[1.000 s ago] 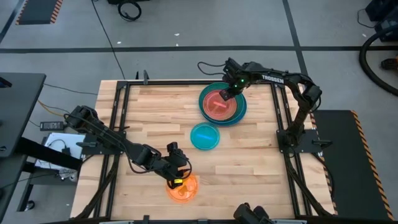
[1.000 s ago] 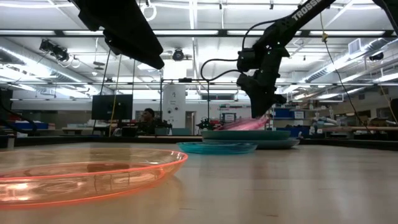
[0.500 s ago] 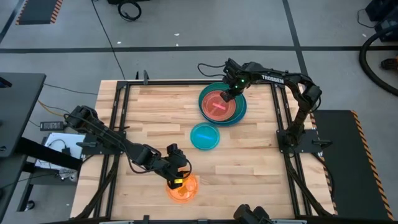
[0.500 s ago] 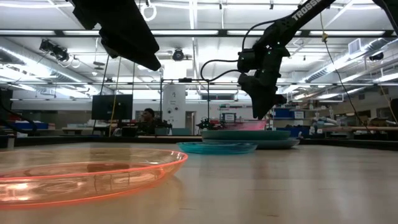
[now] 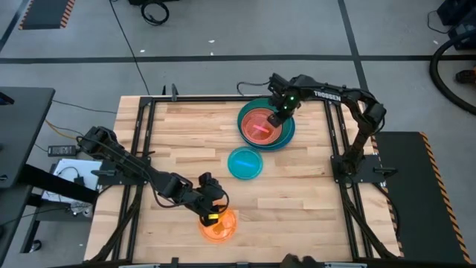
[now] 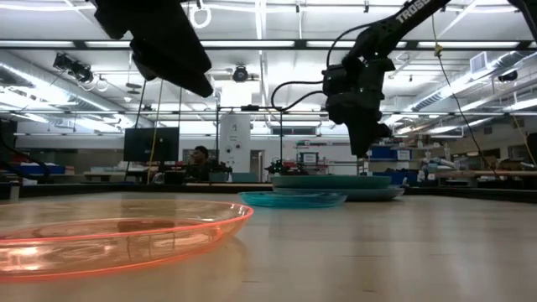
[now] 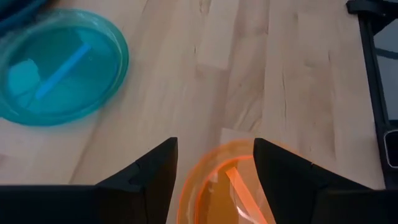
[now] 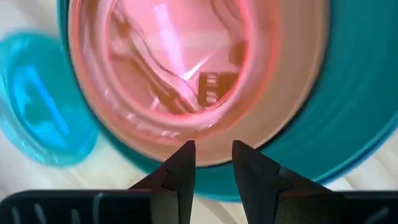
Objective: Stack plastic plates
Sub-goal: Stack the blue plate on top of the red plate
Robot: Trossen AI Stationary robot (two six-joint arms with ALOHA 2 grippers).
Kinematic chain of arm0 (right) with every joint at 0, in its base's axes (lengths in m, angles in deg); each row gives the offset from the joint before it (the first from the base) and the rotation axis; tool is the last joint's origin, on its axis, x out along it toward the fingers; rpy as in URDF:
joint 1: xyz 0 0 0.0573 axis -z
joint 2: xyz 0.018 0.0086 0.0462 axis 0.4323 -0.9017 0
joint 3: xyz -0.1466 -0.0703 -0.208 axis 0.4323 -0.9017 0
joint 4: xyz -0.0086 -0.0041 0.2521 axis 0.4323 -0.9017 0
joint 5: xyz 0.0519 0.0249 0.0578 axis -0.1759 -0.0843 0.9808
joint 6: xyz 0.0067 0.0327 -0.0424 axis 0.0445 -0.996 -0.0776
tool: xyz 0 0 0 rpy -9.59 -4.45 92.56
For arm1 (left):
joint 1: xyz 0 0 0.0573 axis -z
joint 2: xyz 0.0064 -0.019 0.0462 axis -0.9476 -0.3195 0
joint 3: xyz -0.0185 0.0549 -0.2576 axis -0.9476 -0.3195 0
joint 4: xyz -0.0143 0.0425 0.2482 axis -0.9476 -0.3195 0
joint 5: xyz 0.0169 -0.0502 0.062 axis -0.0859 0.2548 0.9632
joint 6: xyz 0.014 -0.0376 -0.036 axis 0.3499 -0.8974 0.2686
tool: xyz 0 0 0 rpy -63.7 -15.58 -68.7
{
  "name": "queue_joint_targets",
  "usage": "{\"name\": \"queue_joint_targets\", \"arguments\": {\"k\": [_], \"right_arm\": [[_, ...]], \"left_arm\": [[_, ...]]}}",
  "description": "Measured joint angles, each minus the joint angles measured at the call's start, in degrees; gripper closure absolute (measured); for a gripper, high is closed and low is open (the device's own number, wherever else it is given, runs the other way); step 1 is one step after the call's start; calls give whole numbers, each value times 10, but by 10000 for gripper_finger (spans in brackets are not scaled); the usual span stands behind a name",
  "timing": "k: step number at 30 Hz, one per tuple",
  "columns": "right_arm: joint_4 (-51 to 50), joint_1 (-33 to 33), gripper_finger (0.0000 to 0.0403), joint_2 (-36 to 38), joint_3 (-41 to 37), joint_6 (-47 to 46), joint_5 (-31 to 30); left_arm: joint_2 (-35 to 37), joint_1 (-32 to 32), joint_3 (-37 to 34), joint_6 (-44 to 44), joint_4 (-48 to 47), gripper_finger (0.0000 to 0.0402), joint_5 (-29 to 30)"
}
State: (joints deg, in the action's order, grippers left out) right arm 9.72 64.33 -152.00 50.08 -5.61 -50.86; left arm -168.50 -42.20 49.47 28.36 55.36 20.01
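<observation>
Pink-red, the small plate (image 5: 262, 126) lies flat on top of the stack (image 5: 266, 124) at the far side of the wooden counter (image 5: 186, 141), resting inside a peach-tan plate (image 5: 250, 113) that sits on darker teal and blue plates (image 5: 288, 131). Above the stack, just right of its middle, hangs the right hand (image 5: 278, 115), its fingers (image 8: 180, 169) a small way apart with nothing between them; in the right wrist view the pink-red plate (image 8: 180, 56) shows just beyond the fingertips, clear of them. A small cyan plate (image 5: 245, 162) lies alone on the counter just near and left of the stack, close beside its rim but not on it. At the near edge of the counter, well apart from the others, an orange plate (image 5: 218, 224) lies flat. Over its far rim sits the left hand (image 5: 210, 214), fingers (image 7: 152, 174) spread wide to either side of the orange plate's edge (image 7: 227, 180), not gripping it.
</observation>
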Motion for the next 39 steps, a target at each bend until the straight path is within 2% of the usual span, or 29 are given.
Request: {"name": "queue_joint_targets", "arguments": {"k": [6, 12, 20, 25, 31, 39], "right_arm": [[18, -73, 290, 6, 0, 43, -39], [76, -159, 290, 6, 0, 114, -40], [93, -278, 291, 6, 0, 186, -70], [100, -343, 290, 6, 0, 230, -76], [150, -425, 275, 6, 0, 247, -161], [289, -510, 256, -10, -37, 275, -279]], "left_arm": [[0, 3, 0, -24, -13, 184, -21], [0, 3, 0, -66, -52, 184, -40], [0, 4, 0, -121, -109, 184, -98], [0, 17, 0, -138, -157, 184, -103], [0, 34, 0, -154, -192, 184, -97], [0, 37, 0, -155, -190, 184, -81]]}}
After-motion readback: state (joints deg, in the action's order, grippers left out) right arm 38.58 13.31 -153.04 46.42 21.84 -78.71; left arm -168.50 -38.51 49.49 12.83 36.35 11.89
